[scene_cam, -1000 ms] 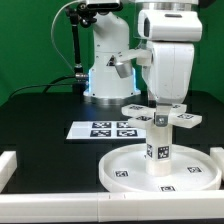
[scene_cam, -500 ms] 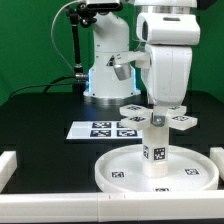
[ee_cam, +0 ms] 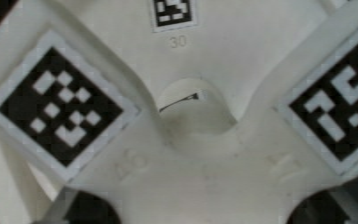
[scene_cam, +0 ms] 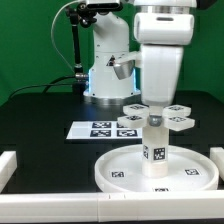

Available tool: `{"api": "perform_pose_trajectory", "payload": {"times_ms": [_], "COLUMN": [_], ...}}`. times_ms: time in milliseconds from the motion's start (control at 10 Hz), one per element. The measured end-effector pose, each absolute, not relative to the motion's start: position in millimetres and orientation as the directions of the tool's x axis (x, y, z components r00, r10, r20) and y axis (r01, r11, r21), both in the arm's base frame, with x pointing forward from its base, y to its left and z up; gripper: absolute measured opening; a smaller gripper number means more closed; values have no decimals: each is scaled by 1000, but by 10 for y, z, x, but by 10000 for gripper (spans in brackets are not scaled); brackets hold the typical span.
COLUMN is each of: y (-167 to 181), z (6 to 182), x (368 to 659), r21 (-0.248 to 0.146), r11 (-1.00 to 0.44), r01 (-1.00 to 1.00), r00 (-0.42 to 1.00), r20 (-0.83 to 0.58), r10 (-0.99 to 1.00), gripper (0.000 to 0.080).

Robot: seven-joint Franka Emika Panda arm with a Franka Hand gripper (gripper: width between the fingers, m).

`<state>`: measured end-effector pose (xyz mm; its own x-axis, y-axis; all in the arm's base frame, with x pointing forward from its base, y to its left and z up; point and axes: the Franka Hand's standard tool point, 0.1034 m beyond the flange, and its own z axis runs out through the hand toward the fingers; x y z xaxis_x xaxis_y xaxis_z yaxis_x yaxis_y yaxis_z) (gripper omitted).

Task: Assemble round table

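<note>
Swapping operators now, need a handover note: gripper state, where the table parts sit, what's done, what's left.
Gripper: directly over the cross-shaped piece; it is partly closed, holding the piece by its hub.
Disc: flat on the black mat, near the front.
Cylinder: upright at the disc's centre.
Cross-shaped piece: on top of the cylinder, level; the wrist view shows its hub and tagged arms close up.
Done: the three parts are stacked.
Left: whether the joints are fully tight can't be told; check, then release and retract.

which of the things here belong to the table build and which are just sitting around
Job:
round disc
cylinder, upright on the disc
cross-shaped piece, on top of the cylinder, under the tool

Just there:
marker board
white bars edging the mat
</note>
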<state>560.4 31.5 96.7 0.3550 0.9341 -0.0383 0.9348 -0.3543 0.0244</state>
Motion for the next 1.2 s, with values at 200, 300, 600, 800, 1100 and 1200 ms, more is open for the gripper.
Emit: {"api": "perform_pose_trajectory", "payload": {"times_ms": [200,300,600,800,1100,1200], "y": [330,328,330,332,377,380], "z": [971,972,973,974,974,974], "x": [5625,5625,5626,5627,5629,5628], "r21": [33,35,39,42,29,27], "r11": [-509,-573,-694,-782,-946,-959], "r01": [860,819,719,622,324,281], "r00": [510,574,695,783,946,959], "r20": [-32,-29,-23,-17,11,13], "r10": [860,818,719,622,324,282], "gripper": [446,446,446,446,448,448]}}
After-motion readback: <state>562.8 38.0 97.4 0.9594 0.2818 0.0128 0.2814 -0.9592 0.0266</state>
